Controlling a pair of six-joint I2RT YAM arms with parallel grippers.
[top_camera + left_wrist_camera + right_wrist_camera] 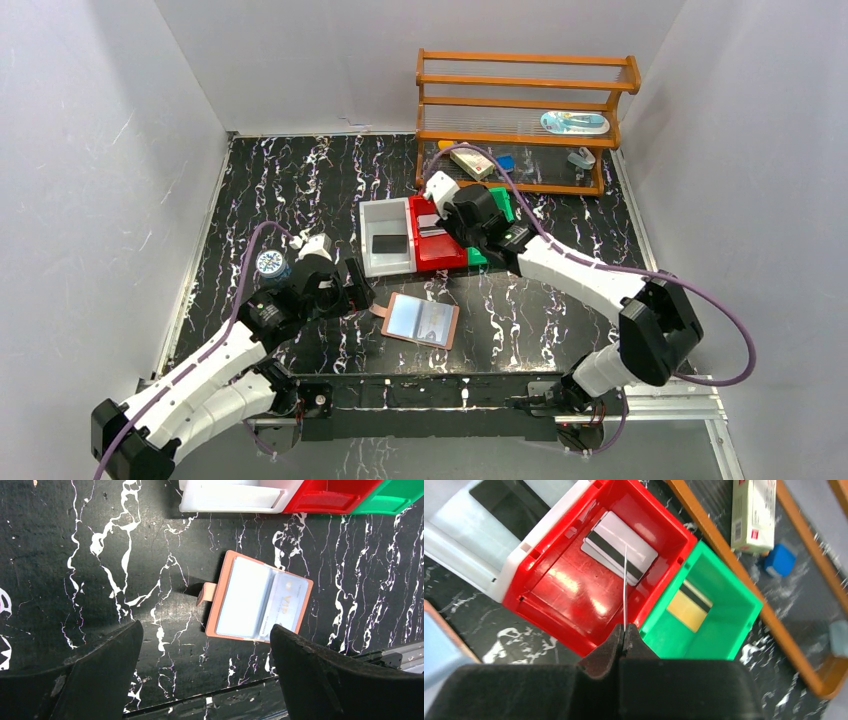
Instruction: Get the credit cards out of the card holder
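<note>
Right gripper [624,630]: fingers pinched fully together on a thin white sliver standing straight up from the pinch. It's edge-on so hard to be sure, but it reads as a credit card [625,580]. The gripper hangs over the red bin [549,615], close to the wall beside the green bin [729,630]. The red bin has two pale striped cards [621,552] lying flat and overlapped. The green bin has one yellowish striped card [689,611]. The white bin [390,268] butts against the red one's left side, with a dark flat item [388,242] inside. Left gripper [205,629]: jaws spread wide, nothing between them, low over the table. The card holder [260,597] lies just beyond the fingertips, untouched, opened flat with its blue lining up and its strap tab toward the left arm. A VIP card [289,602] sits in one pocket. The table [300,190] is black marble-look with white veins and has a metal rail at the near edge. A small round blue-and-white item [270,263] sits by the left arm. Plain white walls [90,150] close in three sides. A wooden rack [520,85] stands at back right, with small clutter on its lower shelves.
</note>
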